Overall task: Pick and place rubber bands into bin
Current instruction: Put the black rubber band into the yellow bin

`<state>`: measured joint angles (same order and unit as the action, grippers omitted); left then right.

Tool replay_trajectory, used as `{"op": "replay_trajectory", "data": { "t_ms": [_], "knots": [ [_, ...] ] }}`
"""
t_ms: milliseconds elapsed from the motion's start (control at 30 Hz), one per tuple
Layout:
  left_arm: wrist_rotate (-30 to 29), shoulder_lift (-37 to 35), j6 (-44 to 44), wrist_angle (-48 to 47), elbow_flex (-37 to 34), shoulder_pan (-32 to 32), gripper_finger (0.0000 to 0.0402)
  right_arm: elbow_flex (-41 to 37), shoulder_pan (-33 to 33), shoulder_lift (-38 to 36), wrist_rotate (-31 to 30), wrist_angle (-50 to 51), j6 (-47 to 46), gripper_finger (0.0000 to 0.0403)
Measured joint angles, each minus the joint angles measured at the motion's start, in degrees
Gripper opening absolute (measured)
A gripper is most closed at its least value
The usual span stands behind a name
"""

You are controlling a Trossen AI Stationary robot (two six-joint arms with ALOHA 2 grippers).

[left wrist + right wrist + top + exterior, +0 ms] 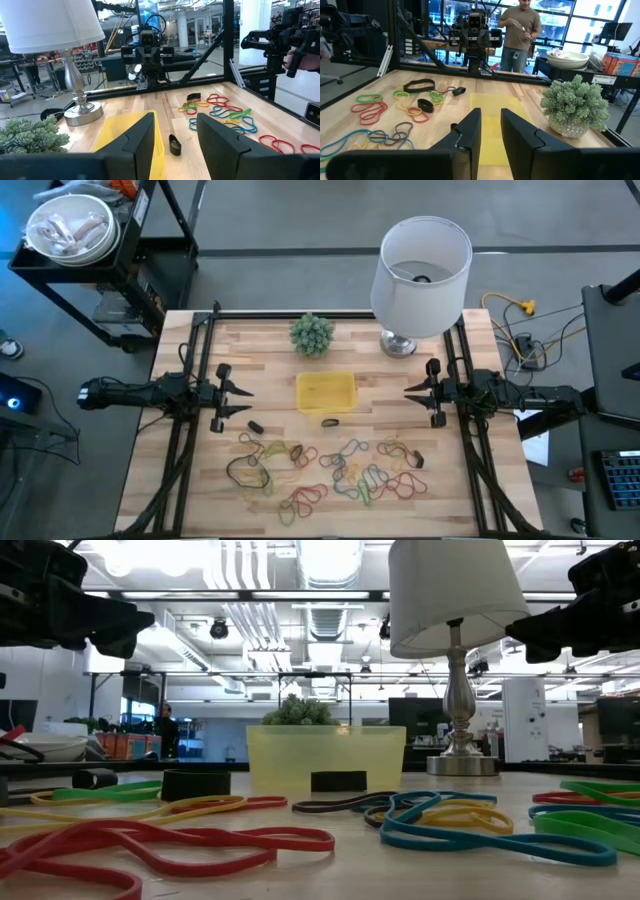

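- The left pincer point(240, 402) hovers above the left side of the tabletop point(180, 480), its fingers spread with a clear gap and nothing between them.
- The right pincer point(415, 394) hangs over the right side, level with the left one; its fingers stand a little apart, narrower than the left's, and hold nothing.
- The bin point(325, 392) sits between the two pincers, just in front of the little green plant point(312, 334) and beside the lamp point(421, 275). It looks empty, so the task appears to be at its start.
- The rubber bands point(345, 472) lie scattered across the front half of the tabletop, many overlapping in tangles. One dark band point(330, 422) lies alone just in front of the bin, and another point(255, 426) lies near the left pincer.
- A sound first pick is probably one of those lone dark bands: an isolated loop is less likely to drag neighbours along.
- The chosen arm likely needs to descend straight down with fingers straddling one strand, tips nearly touching the wood, because the bands lie flat and thin.
- After pinching, a lift high enough to clear the bin's wall seems wise, with release over its middle.
- A person point(519, 31) stands beyond the far end, well apart from the work.
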<state>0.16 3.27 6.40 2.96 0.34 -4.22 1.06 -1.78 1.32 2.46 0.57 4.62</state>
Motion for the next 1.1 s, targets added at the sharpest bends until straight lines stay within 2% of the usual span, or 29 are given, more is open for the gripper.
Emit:
{"op": "replay_trajectory", "data": {
  "t_ms": [100, 233, 433, 567, 733, 900, 1100],
  "knots": [
    [0.0, 0.0, 0.0, 1.0, 0.0, 0.0, 0.0132, 0.0, 0.0, 0.0, 0.0, 0.0, -2.1, 0.0068],
    [0.2, 0.0, -0.1, 3.6, 0.0, 0.0, 0.0132, 0.0, 0.0, 0.0, 0.1, -0.5, -11.4, 0.0068],
    [0.2, 0.0, -0.1, 7.6, 0.0, 0.0, 0.0132, 0.0, 0.0, 0.0, 0.3, -5.6, -18.4, 0.0068],
    [0.1, 0.0, -0.1, 9.7, 0.0, 0.0, 0.0132, 0.0, 0.0, 0.0, 0.3, -5.6, -16.4, 0.0068],
    [-0.4, 0.0, -0.1, 13.6, 0.0, 0.0, 0.0132, 0.0, 0.0, 0.0, 0.3, -5.5, -9.4, 0.0068],
    [-0.5, 0.1, -6.4, 13.2, 0.0, 0.0, 0.0132, 0.0, 0.0, 0.0, 0.4, -5.6, -8.2, 0.0068],
    [-0.5, 0.7, -6.1, 13.0, 0.0, 0.0, 0.0132, 0.0, 0.0, 0.0, 0.4, -5.5, -3.1, 0.0068]
  ]
}}
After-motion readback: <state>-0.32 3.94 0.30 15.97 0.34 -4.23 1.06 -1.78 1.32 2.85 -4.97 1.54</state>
